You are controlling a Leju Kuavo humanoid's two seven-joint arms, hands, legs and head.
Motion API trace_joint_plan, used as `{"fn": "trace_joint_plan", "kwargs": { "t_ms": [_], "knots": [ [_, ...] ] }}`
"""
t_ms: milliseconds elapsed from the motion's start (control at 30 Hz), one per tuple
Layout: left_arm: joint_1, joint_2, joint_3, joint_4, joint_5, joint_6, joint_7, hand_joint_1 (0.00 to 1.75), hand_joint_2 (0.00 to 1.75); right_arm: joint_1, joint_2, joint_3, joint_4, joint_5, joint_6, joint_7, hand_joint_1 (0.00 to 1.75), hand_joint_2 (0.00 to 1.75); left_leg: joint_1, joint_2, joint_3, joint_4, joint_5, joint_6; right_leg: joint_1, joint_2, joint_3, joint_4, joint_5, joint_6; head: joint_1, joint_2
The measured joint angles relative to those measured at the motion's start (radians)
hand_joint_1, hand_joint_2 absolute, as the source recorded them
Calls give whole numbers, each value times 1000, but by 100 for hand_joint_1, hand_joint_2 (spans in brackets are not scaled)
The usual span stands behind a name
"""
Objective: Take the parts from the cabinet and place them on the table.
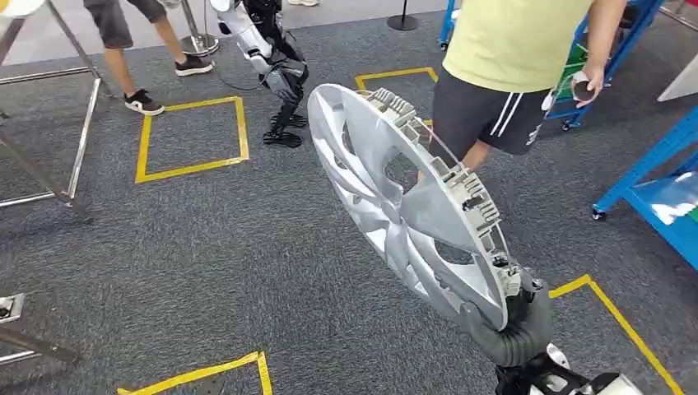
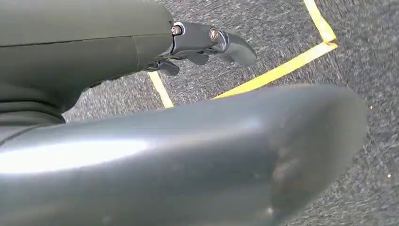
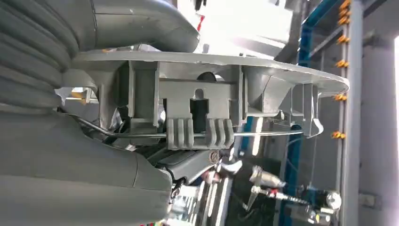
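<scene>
Silver plastic is what we note first: a wheel cover (image 1: pixel 403 206), held edge-up and tilted over the grey carpet (image 1: pixel 206 247), rising from the lower right of the head view toward its centre. We record its spoked face turned to the robot's left and its ribbed back, with clips and a wire ring, turned to the right. The right hand (image 1: pixel 514 317) grips the cover at its lower rim; in the right wrist view the thumb lies across the outer face of the rim (image 3: pixel 211 59) while the darker fingers (image 3: pixel 188 165) sit beneath the clips on the back. We find the cover clear of the floor and resting on no surface.

The left hand (image 2: pixel 207 44) appears in the left wrist view above the carpet, its dark fingers apart with nothing between them.

On the carpet we observe yellow tape outlines (image 1: pixel 191 136). A person in a yellow shirt and dark shorts (image 1: pixel 506 74) stands just behind the cover, holding a small round object. A second humanoid robot (image 1: pixel 267 58) stands further back, beside another person's legs (image 1: pixel 136 49). Blue racking (image 1: pixel 650 185) occupies the right side.
</scene>
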Motion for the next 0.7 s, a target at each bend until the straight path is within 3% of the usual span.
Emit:
{"fn": "trace_joint_plan", "kwargs": {
  "t_ms": [33,67,133,167,200,233,267,333,367,400,467,500,533,567,667,700],
  "knots": [
    [-2,-2,0,0,0,0,0,0,0,0,0,0,0,0,0,0,175,175,-6,-12,-6,6,0,-10,0,37,4,-23,-10,1,-1,0],
    [-2,-3,0,0,0,0,2,0,0,1,0,0,-3,0,0,0,175,175,-2,-24,-11,3,4,-18,3,17,3,-23,-7,-2,-1,0],
    [2,-4,0,0,0,0,2,0,0,0,-1,0,-3,-1,0,0,175,175,6,-44,-13,-7,12,-33,11,0,3,-23,-4,-14,-1,0],
    [3,-4,0,0,1,0,2,0,0,-1,-1,-1,-3,-1,0,0,175,175,3,-55,-20,-9,14,-42,6,-14,7,-34,3,-24,-2,0],
    [3,-4,0,0,1,-1,2,0,0,-4,-1,0,-3,-1,1,0,175,175,4,-17,-21,6,5,-40,3,-33,11,-42,9,-31,-2,0],
    [-1,-5,0,0,1,-1,2,0,0,-4,-1,-1,-5,-2,0,0,175,175,-1,40,-46,52,-29,-41,5,-46,11,-43,8,-38,-12,0],
    [-5,-6,0,0,1,-2,2,0,0,-3,-2,-3,-5,-3,0,0,175,175,-1,66,-78,122,-68,-44,7,-62,11,-43,6,-41,-15,0],
    [-7,-6,0,0,2,-2,2,0,0,-1,-2,-4,-5,-2,0,0,175,175,2,86,-143,266,-129,-51,11,-94,11,-42,4,-45,-16,0],
    [-4,-6,0,1,2,-2,2,0,0,-2,-2,-4,-5,-2,1,0,175,175,4,88,-155,297,-132,-53,12,-108,11,-42,4,-45,-16,0],
    [-2,-6,0,1,2,-2,2,0,0,-2,-2,-4,-5,-2,3,0,175,175,5,91,-139,274,-112,-55,12,-122,12,-42,3,-45,-16,0],
    [0,-6,0,1,2,-2,2,0,0,-2,-2,-4,-5,-2,6,0,175,175,6,112,-53,124,-39,-55,12,-148,16,-40,-1,-40,-17,0],
    [-1,-6,0,0,2,-2,2,0,0,-3,-2,-4,-5,-2,6,0,175,175,5,151,-3,39,-10,-52,13,-158,19,-37,-5,-34,-18,0],
    [-4,-8,0,0,2,-2,2,0,0,-3,-2,-4,-5,-2,6,0,175,175,-7,207,10,4,-26,-43,21,-167,19,-33,-10,-27,-19,0],
    [-4,-8,0,0,3,-2,1,0,0,-5,-2,-4,-5,-2,6,0,175,175,-3,183,11,2,-17,-30,23,-177,19,-31,-13,-23,-14,0],
    [1,-6,0,0,3,-2,2,0,0,-17,-2,-5,-5,-2,6,0,175,175,-9,147,3,0,-13,-13,20,-209,25,-33,-15,-6,-13,0],
    [2,-7,0,0,3,-2,3,0,0,-21,-2,-5,-5,-3,6,0,175,175,-2,134,7,-5,-8,-5,14,-187,26,-26,-24,3,-12,0]
  ]
}}
